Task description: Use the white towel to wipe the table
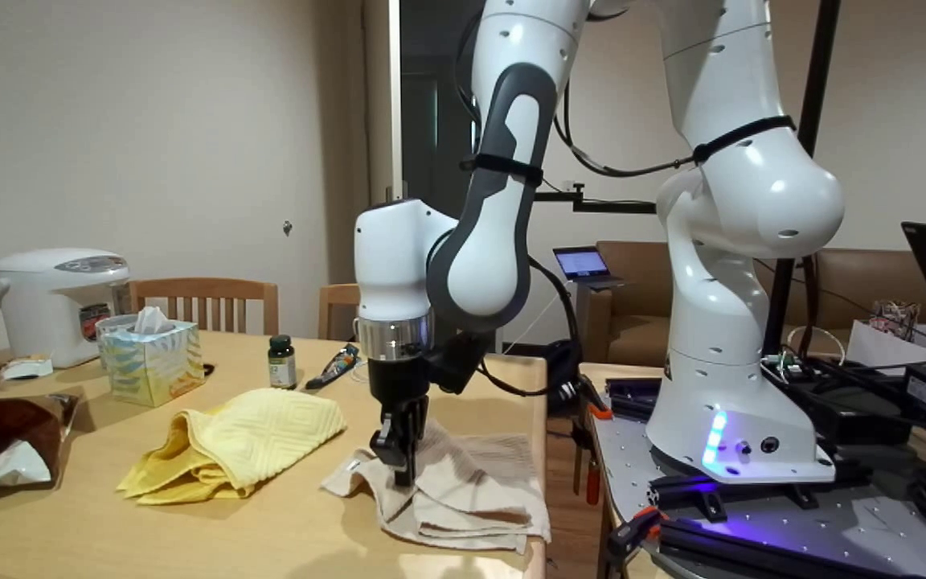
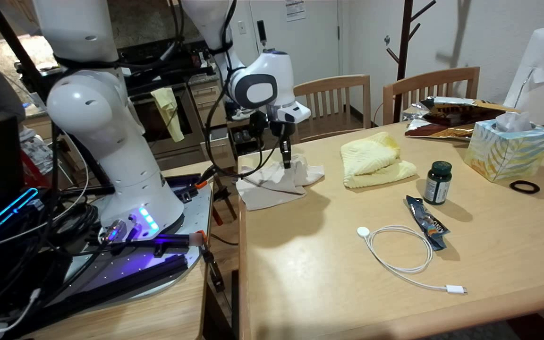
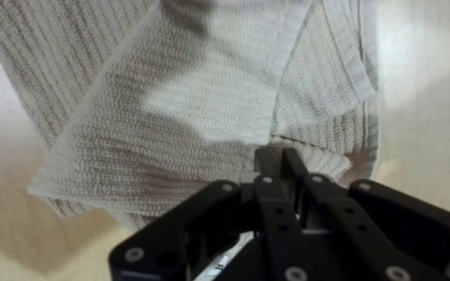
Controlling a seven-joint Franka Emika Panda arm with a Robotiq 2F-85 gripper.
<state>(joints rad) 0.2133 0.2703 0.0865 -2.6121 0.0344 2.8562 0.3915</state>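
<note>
The white towel (image 1: pixel 479 490) lies wrinkled and partly folded at the table's edge nearest the robot base, an off-white ribbed cloth. It shows in both exterior views and fills much of the wrist view. My gripper (image 1: pixel 403 476) points straight down into it. In the wrist view the gripper (image 3: pixel 276 153) has its fingertips close together, with a fold of the towel (image 3: pixel 186 117) in the narrow gap; it looks shut on that fold. How deep the cloth sits between the pads is hidden. The light wooden table (image 2: pixel 310 278) spreads out under the towel.
Beside the towel lies a yellow cloth (image 1: pixel 246 442). Farther along stand a green bottle (image 2: pixel 438 183), a tissue box (image 2: pixel 508 148) and snack bags (image 2: pixel 456 118). A dark wrapper (image 2: pixel 427 223) and a white cable (image 2: pixel 406 271) lie on the tabletop, with a black ring (image 2: pixel 524 187).
</note>
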